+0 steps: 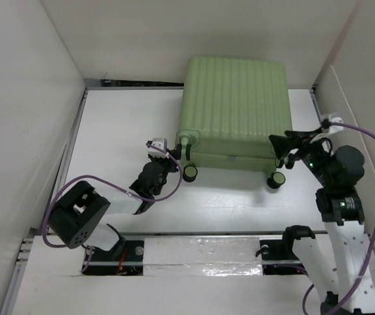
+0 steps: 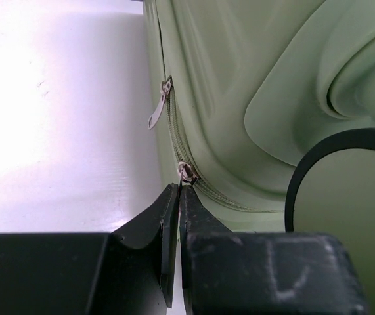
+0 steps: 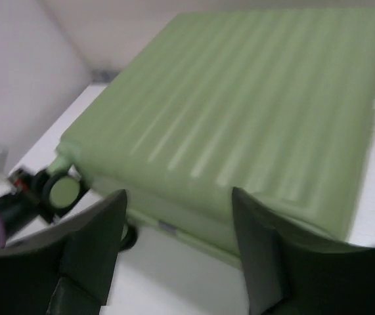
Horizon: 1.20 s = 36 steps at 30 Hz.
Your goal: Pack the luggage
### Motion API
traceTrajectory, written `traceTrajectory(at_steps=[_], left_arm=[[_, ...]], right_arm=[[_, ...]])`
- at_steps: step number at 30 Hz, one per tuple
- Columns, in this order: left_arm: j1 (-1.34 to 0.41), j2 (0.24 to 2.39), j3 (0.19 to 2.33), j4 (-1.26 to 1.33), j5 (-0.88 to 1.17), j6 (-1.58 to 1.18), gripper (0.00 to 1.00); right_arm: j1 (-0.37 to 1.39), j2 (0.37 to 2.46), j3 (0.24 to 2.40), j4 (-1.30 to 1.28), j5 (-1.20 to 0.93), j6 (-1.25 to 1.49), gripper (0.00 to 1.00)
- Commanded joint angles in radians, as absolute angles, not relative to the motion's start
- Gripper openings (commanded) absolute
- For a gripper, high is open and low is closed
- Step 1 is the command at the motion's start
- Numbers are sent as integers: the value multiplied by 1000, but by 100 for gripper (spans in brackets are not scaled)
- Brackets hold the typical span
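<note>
The luggage (image 1: 236, 111) is a light green ribbed suitcase lying flat and closed at the back middle of the table, its black-and-green wheels (image 1: 190, 172) toward me. My left gripper (image 1: 175, 156) is at its near left corner. In the left wrist view the gripper (image 2: 178, 189) is shut, with a small metal zipper pull (image 2: 186, 172) pinched at its tips on the zip seam. A second zipper pull (image 2: 159, 105) hangs farther along the seam. My right gripper (image 1: 280, 149) is open and empty above the near right corner. In the right wrist view it (image 3: 177, 197) is short of the suitcase's edge (image 3: 240, 125).
White enclosure walls stand close on the left (image 1: 23, 111), back and right (image 1: 364, 85). A silver taped strip (image 1: 200, 252) runs along the near table edge. Purple cables (image 1: 371, 151) loop off both arms. A wheel (image 2: 345, 190) fills the right of the left wrist view.
</note>
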State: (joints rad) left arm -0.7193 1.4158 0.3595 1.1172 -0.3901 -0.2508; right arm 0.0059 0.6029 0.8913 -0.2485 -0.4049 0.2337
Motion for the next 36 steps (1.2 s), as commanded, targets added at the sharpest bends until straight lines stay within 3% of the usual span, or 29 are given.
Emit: traceTrajectory(at_steps=[1, 2, 3, 5, 6, 7, 8, 10, 11, 15, 21, 31, 36], left_arm=[[-672, 1396, 357, 1230, -426, -247, 0], [-672, 1391, 356, 1229, -428, -247, 0], [-672, 1390, 354, 1226, -425, -245, 0], [-672, 1387, 353, 1224, -420, -247, 0], [-672, 1385, 350, 1226, -420, -248, 0], [-672, 1385, 348, 1226, -419, -250, 0], [-672, 1387, 348, 1226, -417, -252, 0], [-672, 1388, 345, 1227, -413, -255, 0], [-672, 1385, 344, 1227, -411, -255, 0], [-672, 1381, 339, 1232, -408, -258, 0], [-672, 1379, 339, 1235, -403, -264, 0], [-672, 1374, 334, 1235, -410, -259, 0], [-672, 1368, 333, 1233, -413, -258, 0]], right_arm=[[154, 646, 822, -61, -483, 368, 37], [208, 664, 787, -28, -463, 389, 11], [268, 689, 778, -12, -427, 402, 0], [478, 777, 759, 87, -280, 426, 0], [548, 811, 764, 104, -217, 437, 3], [674, 846, 762, 170, -96, 466, 39], [724, 915, 756, 216, -43, 488, 57], [782, 983, 738, 349, 49, 561, 87], [796, 1043, 732, 386, 57, 602, 93], [819, 1181, 698, 593, 49, 756, 100], [810, 1314, 675, 748, 75, 951, 100], [781, 1561, 601, 1199, -112, 1188, 100], [824, 1500, 537, 1112, 23, 1175, 100]])
